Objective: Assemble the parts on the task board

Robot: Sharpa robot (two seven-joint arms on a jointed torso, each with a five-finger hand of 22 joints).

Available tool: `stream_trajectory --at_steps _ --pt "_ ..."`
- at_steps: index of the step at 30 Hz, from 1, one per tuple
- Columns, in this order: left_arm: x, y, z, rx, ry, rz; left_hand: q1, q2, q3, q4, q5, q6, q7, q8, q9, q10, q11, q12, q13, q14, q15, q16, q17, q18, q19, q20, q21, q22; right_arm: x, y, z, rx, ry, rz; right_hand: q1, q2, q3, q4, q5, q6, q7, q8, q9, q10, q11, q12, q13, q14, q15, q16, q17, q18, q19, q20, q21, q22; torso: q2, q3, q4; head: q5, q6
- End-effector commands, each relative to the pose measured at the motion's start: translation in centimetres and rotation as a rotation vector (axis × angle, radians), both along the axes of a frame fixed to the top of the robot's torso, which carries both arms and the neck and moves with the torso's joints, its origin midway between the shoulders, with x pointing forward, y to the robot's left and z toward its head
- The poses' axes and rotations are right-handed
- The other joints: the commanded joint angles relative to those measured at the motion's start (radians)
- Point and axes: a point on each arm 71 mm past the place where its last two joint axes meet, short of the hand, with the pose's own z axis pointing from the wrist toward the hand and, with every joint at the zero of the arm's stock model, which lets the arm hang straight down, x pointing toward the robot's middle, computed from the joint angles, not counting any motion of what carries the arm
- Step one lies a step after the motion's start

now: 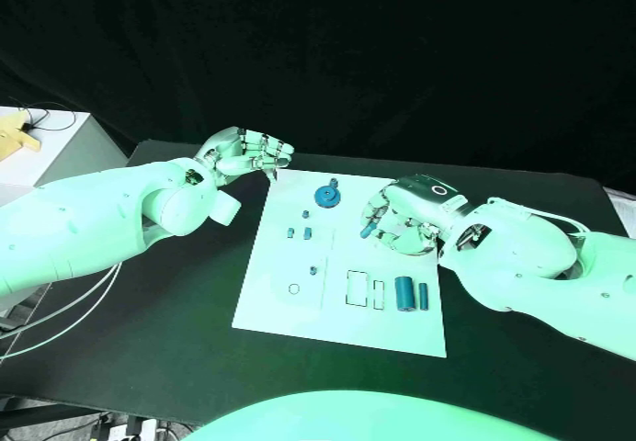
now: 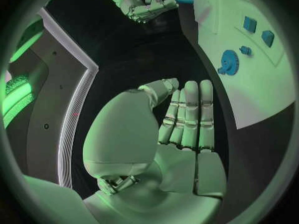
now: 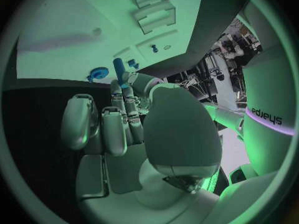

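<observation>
The white task board (image 1: 285, 303) lies in the middle of the black table. My right hand (image 1: 411, 216) hovers over its far right part and pinches a short blue peg (image 1: 369, 228), also seen as the blue peg (image 3: 118, 67) between the fingertips and as the peg (image 2: 184, 0) from the left wrist. A blue gear (image 1: 324, 195) sits on the board near its far edge, left of that hand. Four small blue parts (image 1: 299, 232) lie below the gear, and two blue cylinders (image 1: 413, 294) lie near the right edge. My left hand (image 1: 245, 152) hangs by the board's far left corner with fingers curled and nothing in them.
Rectangular slots (image 1: 357, 288) are cut into the board beside the cylinders. A white box (image 1: 53, 138) with a yellow object stands off the table's far left. Cables (image 1: 53, 312) hang under my left arm.
</observation>
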Motion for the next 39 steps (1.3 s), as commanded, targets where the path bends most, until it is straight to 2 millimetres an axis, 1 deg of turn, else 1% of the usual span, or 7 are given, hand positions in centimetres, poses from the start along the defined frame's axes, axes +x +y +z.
stream_trajectory --at_steps 1,5,11,17,23,28,39 --pt "0.0 -0.3 0.1 -0.005 -0.003 -0.015 -0.009 0.001 -0.007 0.001 0.005 -0.007 0.0 0.002 -0.001 -0.01 0.0 -0.002 -0.001 -0.001 0.002 -0.006 -0.001 0.016 -0.002 0.007 -0.005 -0.001 -0.3 1.0 0.3 0.032 0.001 0.023 0.012 0.02 0.005 -0.002 0.004 0.004 0.0 0.006 0.002 0.048 -0.04 0.003 0.016 0.034 -0.007 0.006 -0.001 -0.013 0.003 -0.005 0.007 0.049 0.002 0.0012 -0.0003 0.001 0.0" --pt "0.0 -0.4 0.1 -0.007 -0.003 -0.018 -0.009 0.001 -0.007 0.001 0.005 -0.007 0.0 0.002 -0.001 -0.01 0.0 -0.002 -0.001 -0.001 0.002 -0.006 -0.001 0.016 -0.002 0.007 -0.005 -0.001 -0.8 2.8 0.0 0.048 0.016 0.068 0.012 0.02 0.006 -0.003 0.005 0.004 0.0 0.006 0.002 0.049 -0.04 0.002 0.016 0.034 -0.007 0.005 -0.002 -0.013 0.003 -0.006 0.008 0.05 0.002 0.0014 -0.0011 0.003 0.0" --pt "0.1 -0.7 0.0 -0.009 -0.002 -0.026 -0.01 0.002 -0.008 0.001 0.005 -0.008 0.0 0.002 -0.001 -0.013 0.001 -0.002 -0.002 -0.002 0.003 -0.007 -0.001 0.016 -0.003 0.007 -0.005 -0.002 -1.9 5.8 -1.3 0.061 0.049 0.143 0.01 0.021 0.011 -0.006 0.008 0.002 0.001 0.007 0.005 0.049 -0.04 -0.001 0.016 0.033 -0.007 0.004 -0.004 -0.012 0.002 -0.006 0.004 0.049 0.003 0.0021 0.0023 0.013 -0.005" --pt "0.1 -0.9 0.0 -0.01 -0.001 -0.03 -0.01 0.002 -0.008 0.001 0.005 -0.008 0.0 0.002 -0.001 -0.013 0.001 -0.002 -0.002 -0.002 0.003 -0.007 -0.001 0.016 -0.003 0.007 -0.005 -0.002 -3.2 8.6 -3.0 0.061 0.077 0.212 0.009 0.021 0.013 -0.008 0.01 0.0 0.002 0.007 0.006 0.049 -0.039 -0.003 0.017 0.033 -0.006 0.004 -0.005 -0.012 0.001 -0.006 0.003 0.048 0.004 0.0005 0.0019 0.02 -0.009" --pt "0.1 -1.0 0.0 -0.011 0.0 -0.032 -0.011 0.002 -0.009 0.002 0.005 -0.008 0.001 0.003 -0.001 -0.014 0.001 -0.001 -0.003 -0.003 0.003 -0.007 -0.001 0.016 -0.003 0.007 -0.006 -0.003 -4.0 10.1 -4.2 0.06 0.086 0.246 0.008 0.021 0.016 -0.012 0.012 -0.002 0.002 0.007 0.007 0.049 -0.039 -0.005 0.017 0.033 -0.006 0.003 -0.006 -0.012 0.0 -0.006 0.001 0.048 0.004 -0.0001 0.0005 0.021 -0.009" --pt "0.1 -1.0 0.0 -0.012 0.0 -0.035 -0.012 0.002 -0.01 0.003 0.004 -0.008 0.001 0.003 -0.001 -0.014 0.001 -0.001 -0.003 -0.003 0.004 -0.006 -0.001 0.016 -0.003 0.008 -0.007 -0.003 -4.4 10.8 -5.2 0.054 0.077 0.252 0.008 0.021 0.017 -0.013 0.012 -0.002 0.003 0.008 0.008 0.049 -0.039 -0.006 0.017 0.032 -0.006 0.002 -0.008 -0.012 0.0 -0.006 0.001 0.048 0.004 0.0012 0.0012 0.025 -0.014" --pt "0.1 -0.8 0.0 -0.01 0.001 -0.032 -0.012 0.002 -0.01 0.003 0.004 -0.008 0.001 0.003 -0.001 -0.014 0.001 -0.001 -0.003 -0.003 0.004 -0.006 -0.001 0.016 -0.003 0.008 -0.007 -0.003 -4.4 11.0 -6.6 0.029 0.08 0.239 0.008 0.021 0.017 -0.013 0.012 -0.002 0.003 0.008 0.008 0.049 -0.039 -0.006 0.017 0.032 -0.006 0.002 -0.008 -0.012 0.0 -0.006 0.001 0.048 0.003 0.0016 0.0007 0.027 -0.018"
